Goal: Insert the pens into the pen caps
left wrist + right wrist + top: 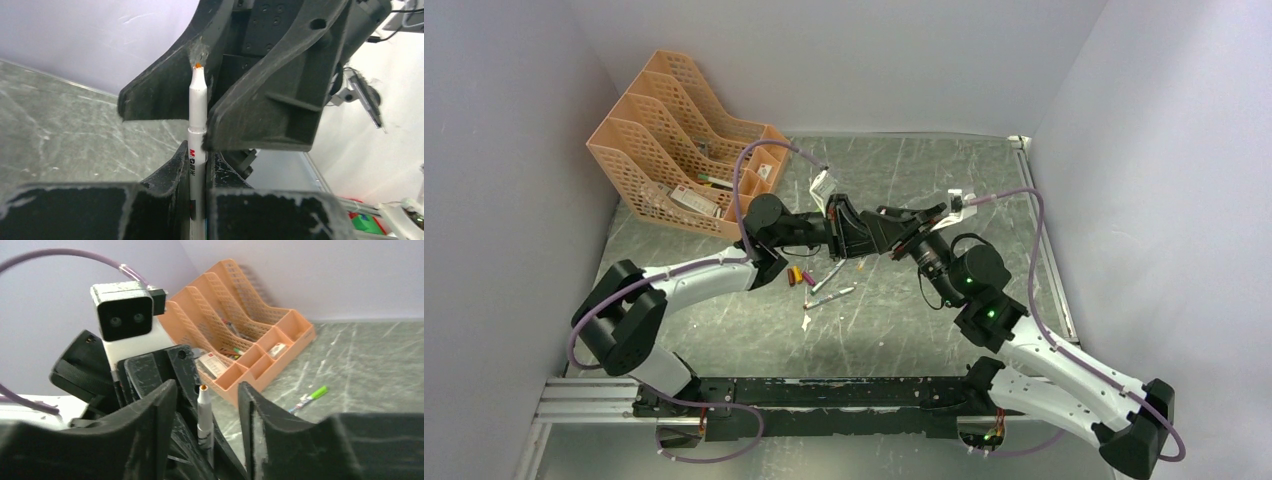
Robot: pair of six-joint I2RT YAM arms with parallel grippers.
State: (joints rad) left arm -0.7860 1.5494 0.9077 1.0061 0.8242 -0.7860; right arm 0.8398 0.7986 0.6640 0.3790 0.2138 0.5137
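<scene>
The left gripper is closed on the lower barrel of a white pen. The pen's long axis runs straight out from that gripper, and its bare orange tip points into the right gripper. The right gripper's fingers stand apart on either side of the tip. From its own wrist view they hold nothing and there is clear space beside the pen. No cap sits on the held pen. The caps lie on the worktop below the held pen, toward the left arm's side, with two more pens just beside them. The free right gripper probably has to go down there for a cap.
</scene>
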